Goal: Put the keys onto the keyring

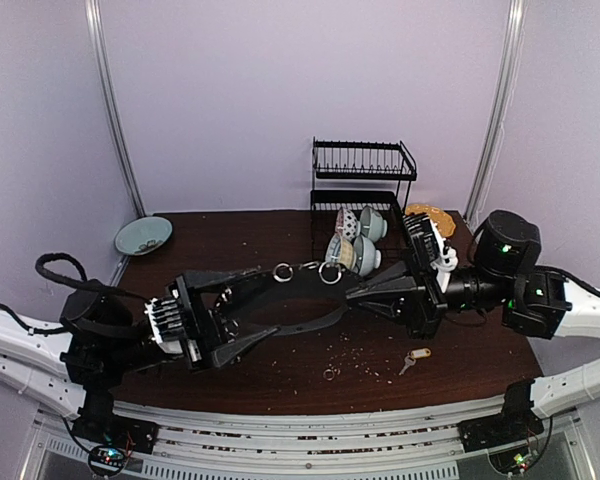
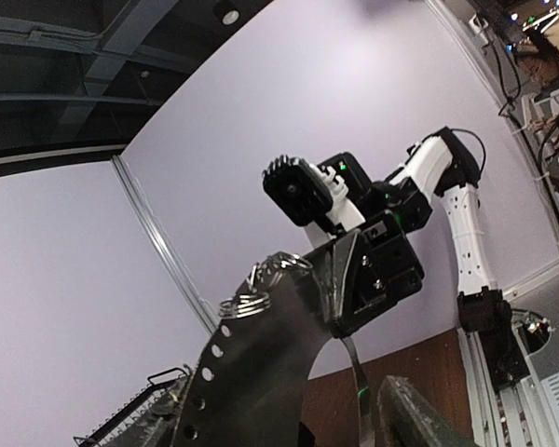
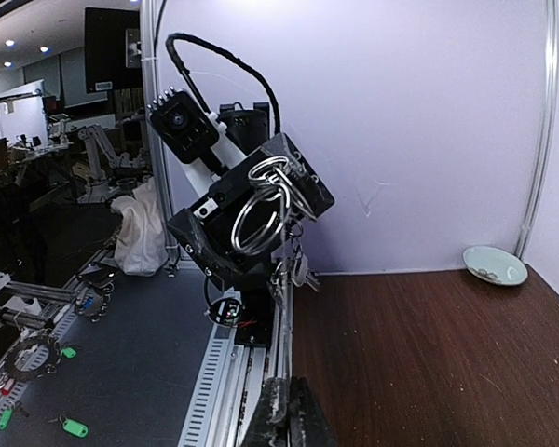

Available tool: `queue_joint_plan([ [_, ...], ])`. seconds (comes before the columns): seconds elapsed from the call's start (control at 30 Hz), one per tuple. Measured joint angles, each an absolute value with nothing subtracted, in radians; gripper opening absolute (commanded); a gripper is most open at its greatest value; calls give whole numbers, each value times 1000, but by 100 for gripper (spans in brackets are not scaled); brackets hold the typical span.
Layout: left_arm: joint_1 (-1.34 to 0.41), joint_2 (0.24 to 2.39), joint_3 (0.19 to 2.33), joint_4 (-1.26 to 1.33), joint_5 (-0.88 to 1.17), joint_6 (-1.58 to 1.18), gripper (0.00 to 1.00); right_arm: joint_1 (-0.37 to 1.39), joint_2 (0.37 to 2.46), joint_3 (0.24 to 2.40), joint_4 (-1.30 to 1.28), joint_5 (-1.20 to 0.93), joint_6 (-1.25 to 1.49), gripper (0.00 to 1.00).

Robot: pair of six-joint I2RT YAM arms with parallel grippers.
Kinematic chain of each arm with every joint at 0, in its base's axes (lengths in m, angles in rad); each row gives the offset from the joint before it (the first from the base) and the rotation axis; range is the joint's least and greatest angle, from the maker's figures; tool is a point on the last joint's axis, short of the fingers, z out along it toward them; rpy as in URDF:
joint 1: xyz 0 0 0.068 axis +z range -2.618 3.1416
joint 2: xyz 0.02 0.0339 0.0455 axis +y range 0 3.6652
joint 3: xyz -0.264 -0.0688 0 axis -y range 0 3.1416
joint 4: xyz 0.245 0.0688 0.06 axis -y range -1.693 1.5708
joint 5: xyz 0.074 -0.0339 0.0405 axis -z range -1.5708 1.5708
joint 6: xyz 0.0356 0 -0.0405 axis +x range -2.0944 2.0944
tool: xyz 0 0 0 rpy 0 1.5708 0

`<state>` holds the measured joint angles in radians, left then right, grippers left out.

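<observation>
Below, crumb-strewn dark brown table [image 1: 280, 378]; behind, plain lilac walls [image 1: 280, 90].

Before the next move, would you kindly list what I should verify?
1. Right gripper shut on the keyring: ok.
2. Left gripper open: ok.
3. Left gripper clear of the keyring: cannot tell.
4. Keys on the keyring: not ok; they lie on the table, untouched.
5. Keys apart from the small loose ring: ok.
6. Right gripper clear of the bowls behind it: cannot tell.
</observation>
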<state>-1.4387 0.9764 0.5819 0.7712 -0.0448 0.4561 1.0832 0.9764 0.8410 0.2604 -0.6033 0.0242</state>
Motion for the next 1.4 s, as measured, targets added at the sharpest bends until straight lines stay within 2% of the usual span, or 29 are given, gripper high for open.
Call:
queue_joint_plan([
  [0.27, -1438, 963, 717, 477, -150, 451, 79, 1083, 995, 914, 59, -514, -48, 0],
  [0.6, -1436, 971, 867, 188, -180, 387, 64, 1083, 1029, 960, -112, -528, -179, 0],
  [0.73, -1419, 972, 868, 92, -167, 374, 80, 1083, 1025, 960, -126, -550, -199, 0],
  [0.8, -1410, 973, 869, 58, -146, 371, 80, 1083, 1024, 960, -126, -558, -205, 0],
  [0.83, -1406, 977, 874, 35, -134, 367, 75, 1083, 1024, 960, -126, -561, -207, 0],
  [0.9, -1406, 997, 889, 15, -128, 363, 57, 1083, 1024, 960, -126, -566, -207, 0],
  [1.0, -1406, 1033, 909, 1, -128, 355, 36, 1083, 1024, 960, -126, -569, -207, 0],
  [1.2, -1399, 1028, 897, 30, -116, 349, 30, 1083, 1018, 960, -125, -570, -207, 0],
  [1.33, -1396, 1013, 892, 53, -109, 348, 12, 1083, 1005, 960, -124, -569, -207, 0],
  [1.4, -1396, 1008, 890, 60, -100, 345, 14, 1083, 1001, 960, -120, -569, -207, 0],
])
